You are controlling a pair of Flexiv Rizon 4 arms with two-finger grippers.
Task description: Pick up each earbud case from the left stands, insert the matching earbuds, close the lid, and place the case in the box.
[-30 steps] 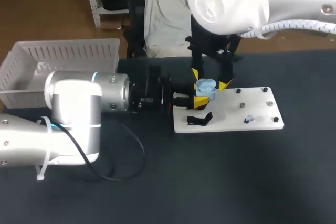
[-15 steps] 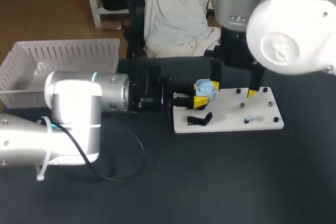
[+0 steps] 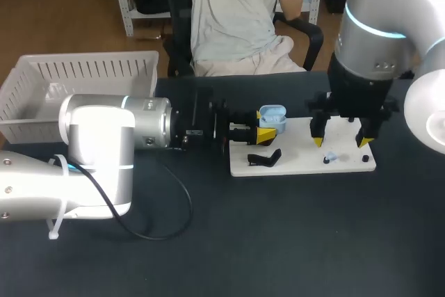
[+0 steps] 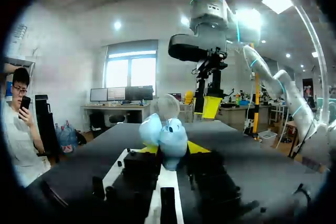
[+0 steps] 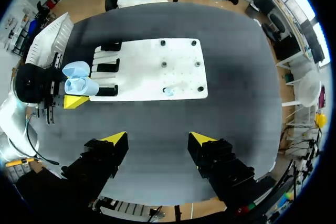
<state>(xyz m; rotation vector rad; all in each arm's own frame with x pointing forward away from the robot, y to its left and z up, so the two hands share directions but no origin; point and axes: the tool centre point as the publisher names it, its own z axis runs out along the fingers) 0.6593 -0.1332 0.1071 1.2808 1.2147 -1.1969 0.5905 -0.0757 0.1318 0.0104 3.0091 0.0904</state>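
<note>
We count one blue earbud case, lid up, clamped in our left gripper at the left edge of the white board, and one earbud on that board. Our right gripper hangs above it, spread wide, empty.

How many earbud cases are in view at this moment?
1. The light-blue case, lid open, is held in the left tool at the left end of the white board. Others may be hidden inside the basket.
</note>
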